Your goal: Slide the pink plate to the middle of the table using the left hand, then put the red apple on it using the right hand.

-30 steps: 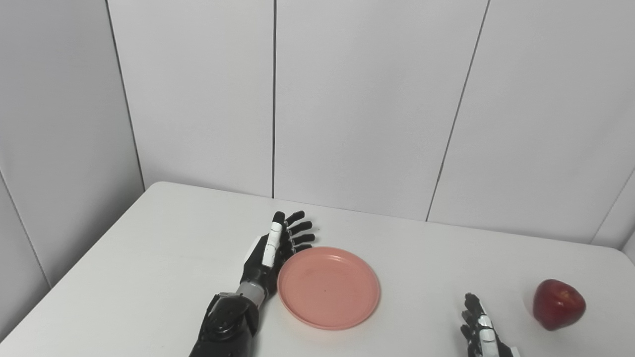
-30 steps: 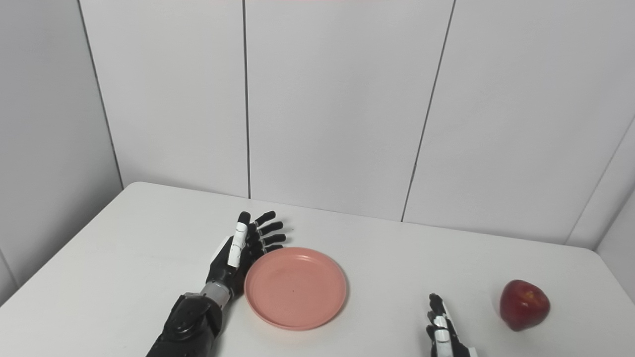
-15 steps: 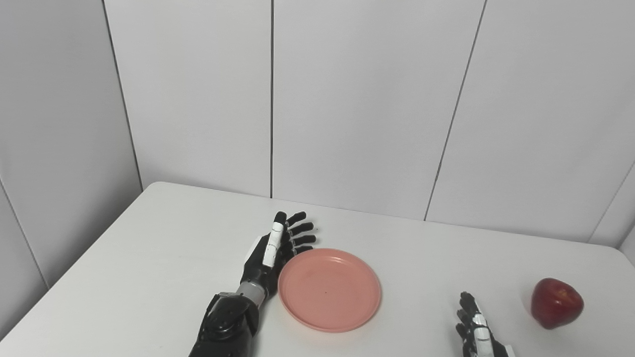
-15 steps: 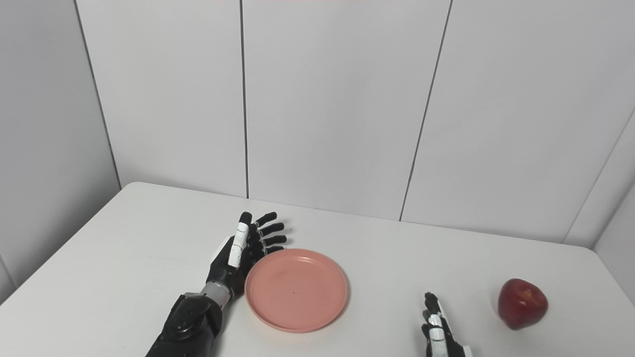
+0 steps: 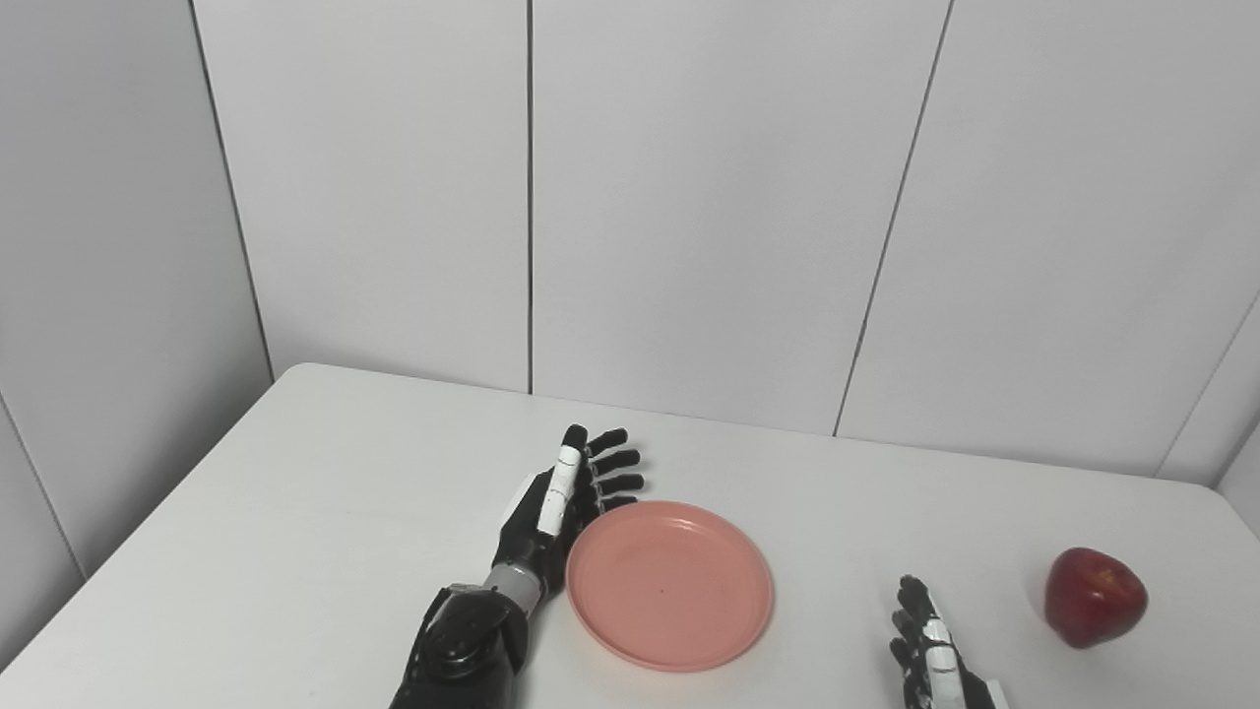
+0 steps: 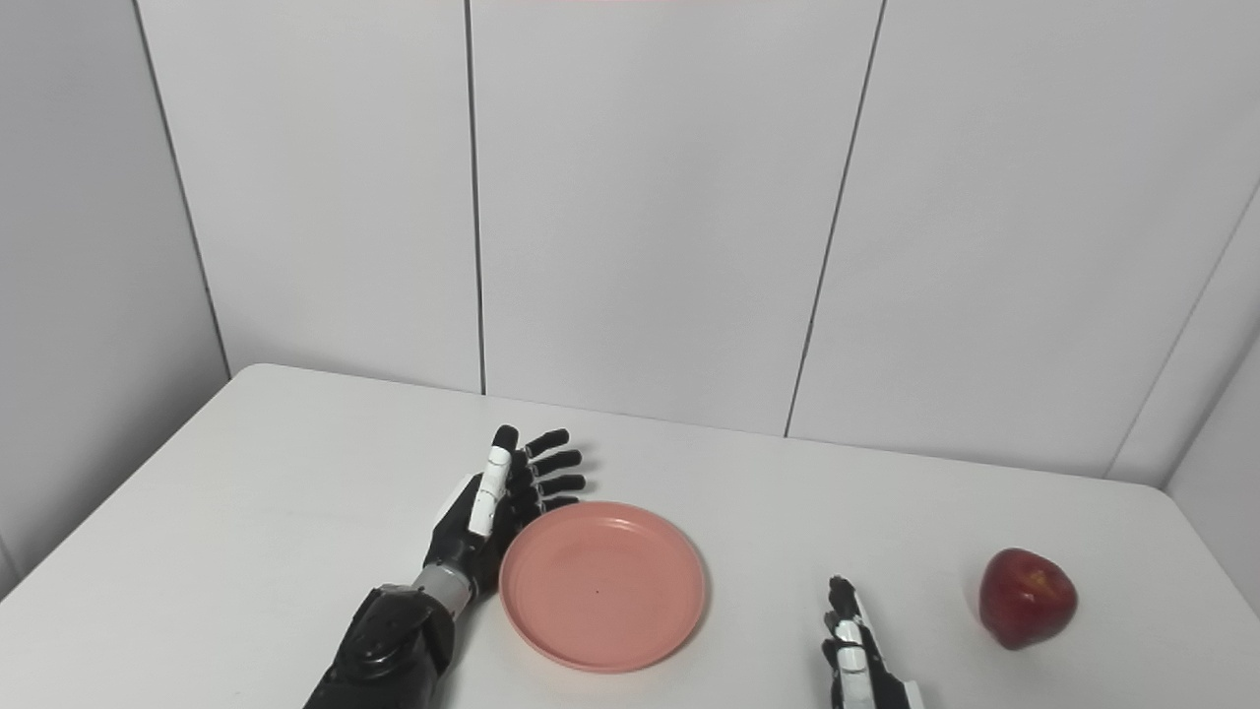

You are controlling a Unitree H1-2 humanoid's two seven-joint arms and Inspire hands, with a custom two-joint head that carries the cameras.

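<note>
Left eye: your left hand (image 5: 556, 507) sits fingers apart, palm against the pink plate (image 5: 669, 585) rim, approx mid-table (image 5: 295, 492). Right eye: red apple (image 6: 1027, 598) far right; your right hand (image 6: 854, 662) looks spread and empty, but it's partly cropped.

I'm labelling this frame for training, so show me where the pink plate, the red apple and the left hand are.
pink plate (image 5: 669, 586), left eye view, centre of its flat inside.
red apple (image 5: 1095, 597), left eye view, middle of its front.
left hand (image 6: 487, 512), right eye view, back of the hand.
</note>
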